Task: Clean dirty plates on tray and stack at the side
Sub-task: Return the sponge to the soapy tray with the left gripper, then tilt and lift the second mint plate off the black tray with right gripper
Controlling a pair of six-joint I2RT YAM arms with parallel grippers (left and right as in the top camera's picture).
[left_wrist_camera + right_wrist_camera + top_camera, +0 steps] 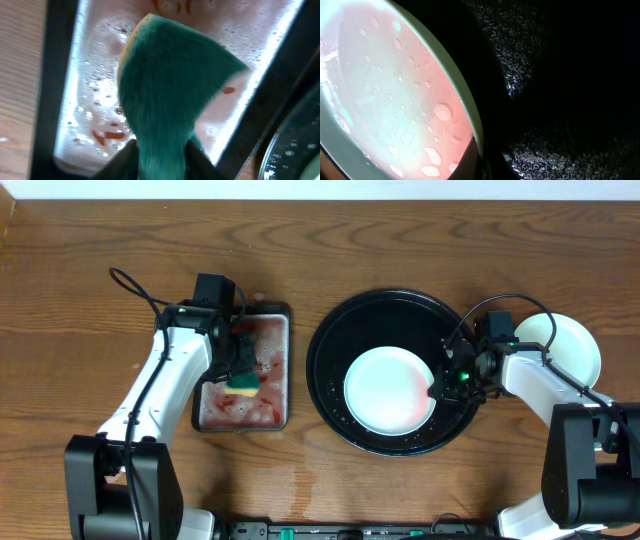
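Note:
A pale plate (385,390) with a wet pinkish film lies in the round black tray (330,330). My right gripper (440,385) is shut on the plate's right rim. In the right wrist view one finger lies on the plate's inner face (385,85) and the other under the rim, my gripper (482,155) pinching it over the wet tray floor (560,75). My left gripper (238,370) is shut on a green and yellow sponge (243,385) over the rectangular dish. In the left wrist view the sponge (170,85) sticks out from my gripper (162,150).
The rectangular black-rimmed dish (290,360) holds red-stained suds; its rim shows in the left wrist view (55,75). Pale plates (570,345) are stacked on the wood tabletop right of the tray, partly under my right arm.

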